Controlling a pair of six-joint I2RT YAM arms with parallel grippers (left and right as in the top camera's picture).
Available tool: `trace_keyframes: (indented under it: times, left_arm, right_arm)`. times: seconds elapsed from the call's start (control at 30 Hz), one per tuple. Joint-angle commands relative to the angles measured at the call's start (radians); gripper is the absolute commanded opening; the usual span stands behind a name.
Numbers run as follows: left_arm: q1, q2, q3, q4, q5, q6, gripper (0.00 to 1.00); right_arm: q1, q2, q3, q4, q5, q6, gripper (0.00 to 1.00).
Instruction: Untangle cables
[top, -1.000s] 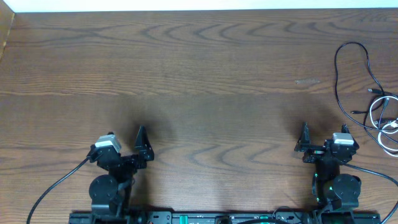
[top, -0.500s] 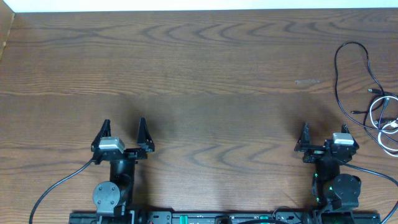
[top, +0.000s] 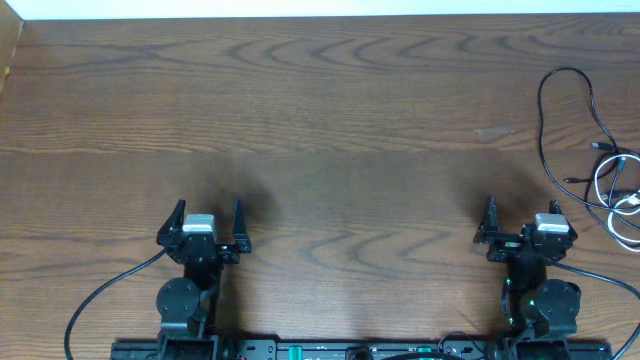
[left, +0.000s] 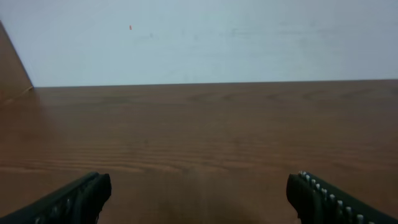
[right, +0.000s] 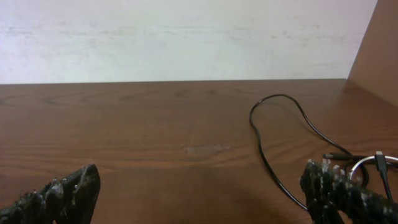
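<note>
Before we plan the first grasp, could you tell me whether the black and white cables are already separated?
Not separated: the black cable runs down into the white cable loops and crosses them, seen overhead.

No text, label, brand, number or sign can be read in any view. Tiny pale markings on the black base rail (top: 340, 350), at the bottom of the overhead view, are too small to make out.

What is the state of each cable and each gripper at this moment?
black cable: loose on the table, one wide loop, crossing the white cable at the right edge
white cable: coiled, overlapping the black cable, not gripped
left gripper: open, empty
right gripper: open, empty
</note>
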Motion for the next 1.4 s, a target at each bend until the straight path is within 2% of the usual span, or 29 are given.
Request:
trace_keyframes:
  times: [0.0, 0.2, 0.33, 1.37]
  left_arm:
    - [0.0, -0.009, -0.003, -0.048, 0.039, 0.065, 0.96]
    - [0.0, -0.009, -0.003, -0.075, 0.035, 0.076, 0.96]
    - [0.0, -0.009, -0.003, -0.071, 0.035, -0.008, 0.96]
    - [0.0, -0.006, -0.003, -0.071, 0.035, -0.008, 0.96]
  right_arm:
    - [0.008, -0.006, -0.002, -0.003, 0.018, 0.014, 0.99]
    - [0.008, -0.006, -0.002, -0.003, 0.018, 0.014, 0.99]
    - [0.008, -0.006, -0.002, -0.003, 0.018, 0.014, 0.99]
    - [0.008, -0.006, -0.002, -0.003, 0.018, 0.014, 0.99]
